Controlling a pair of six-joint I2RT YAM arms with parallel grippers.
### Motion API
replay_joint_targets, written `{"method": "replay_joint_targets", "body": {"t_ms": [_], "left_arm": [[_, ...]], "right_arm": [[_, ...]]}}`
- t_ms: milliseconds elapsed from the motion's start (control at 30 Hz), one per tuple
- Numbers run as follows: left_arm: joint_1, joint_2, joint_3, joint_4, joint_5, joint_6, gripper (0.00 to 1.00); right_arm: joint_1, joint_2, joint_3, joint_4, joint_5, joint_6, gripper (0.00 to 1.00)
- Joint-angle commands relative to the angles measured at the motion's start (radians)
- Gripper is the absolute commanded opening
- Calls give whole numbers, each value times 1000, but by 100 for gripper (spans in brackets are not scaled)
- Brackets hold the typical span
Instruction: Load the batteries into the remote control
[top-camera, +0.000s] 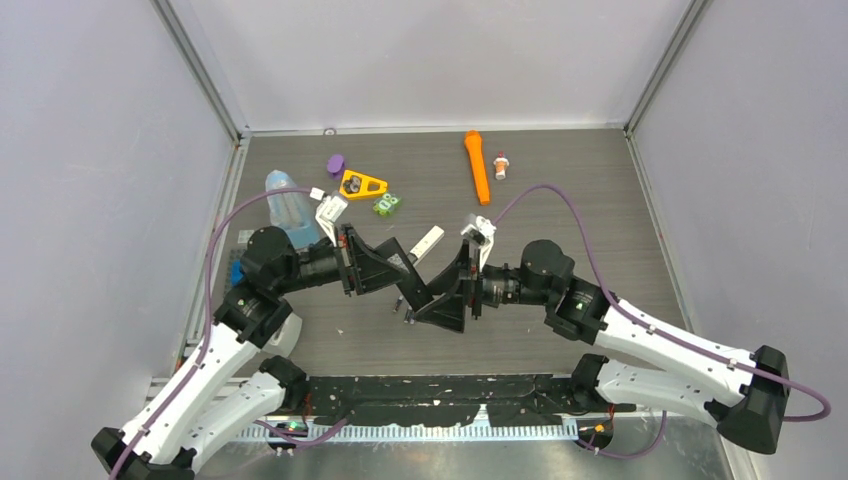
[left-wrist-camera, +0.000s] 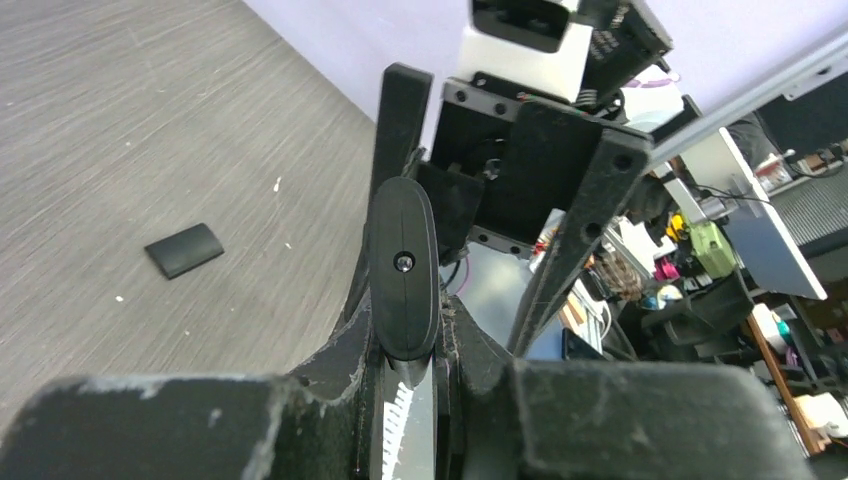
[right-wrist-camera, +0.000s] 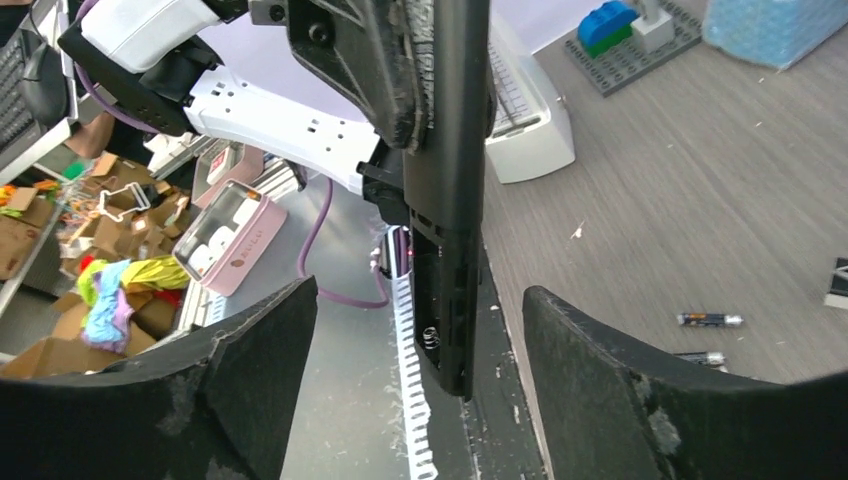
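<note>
The remote control (right-wrist-camera: 447, 250) I see is a long black bar, not a white one. Its open battery bay shows a spring. My left gripper (left-wrist-camera: 425, 345) is shut on its other end (left-wrist-camera: 402, 265) and holds it above the table (top-camera: 412, 283). My right gripper (right-wrist-camera: 420, 292) is open, one finger on each side of the bay end, not touching it. Two batteries (right-wrist-camera: 708, 320) lie on the table near the middle in the top view (top-camera: 403, 308). A flat black cover (left-wrist-camera: 185, 250) lies on the table.
A slim white bar (top-camera: 428, 241) lies just behind the grippers. An orange torch (top-camera: 476, 165), a yellow triangle piece (top-camera: 362, 184), green blocks (top-camera: 386, 205), a purple cap (top-camera: 335, 163) and a blue pack (top-camera: 288, 208) sit further back. A Lego plate (right-wrist-camera: 640, 45) is at the left.
</note>
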Motion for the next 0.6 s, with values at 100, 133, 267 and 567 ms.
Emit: {"method": "replay_joint_targets", "body": {"t_ms": [100, 133, 267, 567], "left_arm": [[-2, -22, -67, 267, 64, -178, 0], [-2, -28, -79, 292, 60, -196, 0], [-3, -53, -140, 401, 20, -273, 18], [-3, -141, -243, 513, -107, -341, 41]], "right_arm": [[27, 51, 41, 107, -66, 67, 49], [27, 54, 30, 136, -64, 84, 38], [28, 57, -20, 263, -41, 199, 13], [28, 133, -42, 431, -79, 344, 8]]}}
